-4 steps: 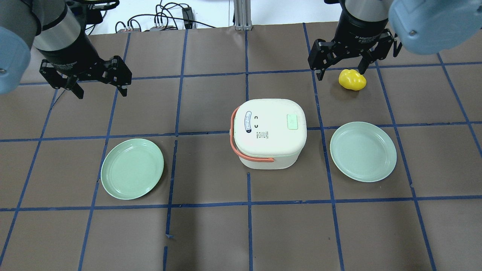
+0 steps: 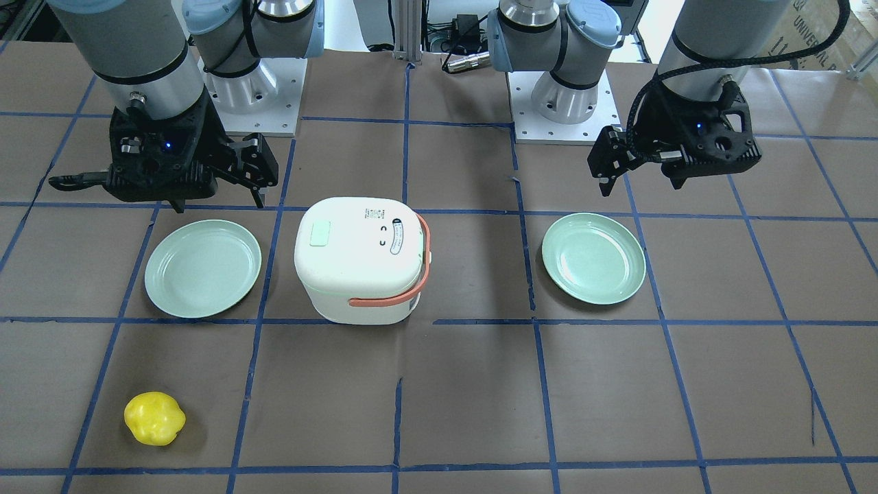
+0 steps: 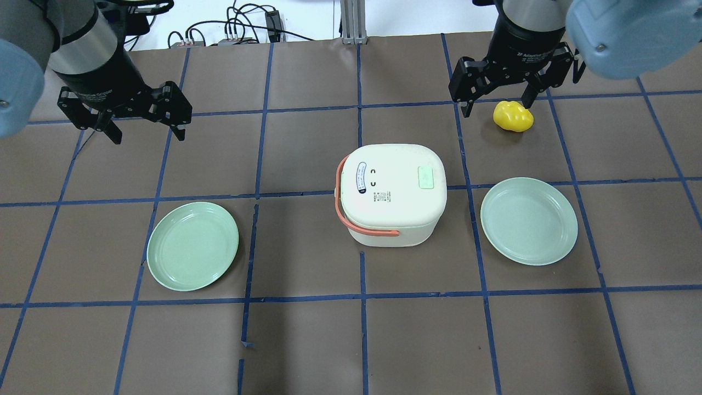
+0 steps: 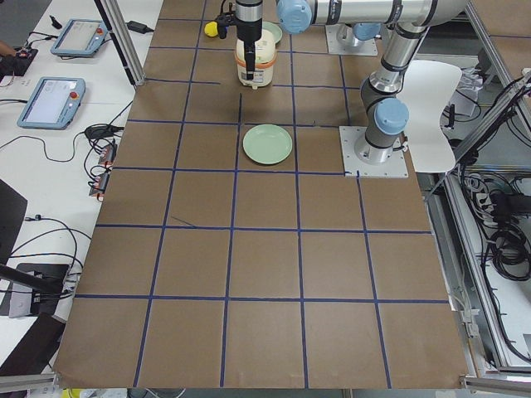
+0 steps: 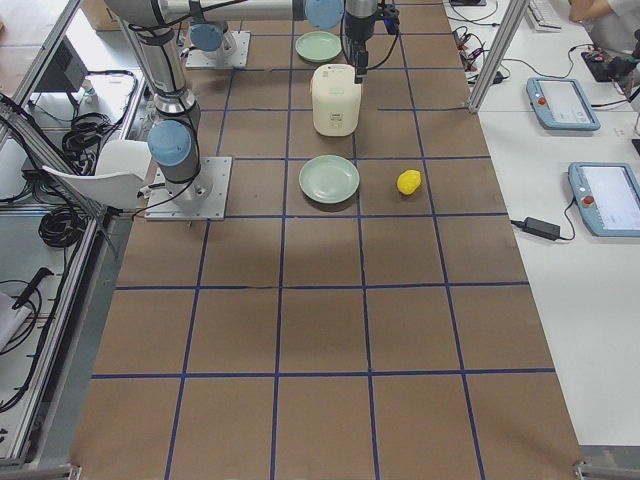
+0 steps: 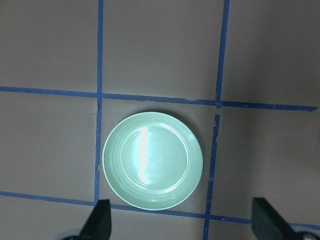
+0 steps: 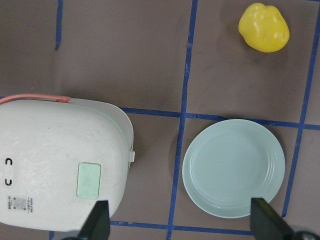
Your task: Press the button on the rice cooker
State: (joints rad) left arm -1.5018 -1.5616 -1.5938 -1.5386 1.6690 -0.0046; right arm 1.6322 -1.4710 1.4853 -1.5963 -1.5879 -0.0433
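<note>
Rice cooker (image 3: 392,192) closed; pepper (image 3: 513,116) lies off right plate (image 3: 529,221).

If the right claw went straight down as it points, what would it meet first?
Likely the brown taped table, in the gap between the white rice cooker and the pale green round plate; the right claw hangs open above it. Depth unclear.

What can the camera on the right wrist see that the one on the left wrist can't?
Only the right wrist view shows the white rice cooker, its green button, a yellow lumpy object and the right plate. Only the left wrist view shows the left plate. Both show the brown table with blue lines, plus open dark tips at the bottom: the left gripper and the right gripper.
</note>
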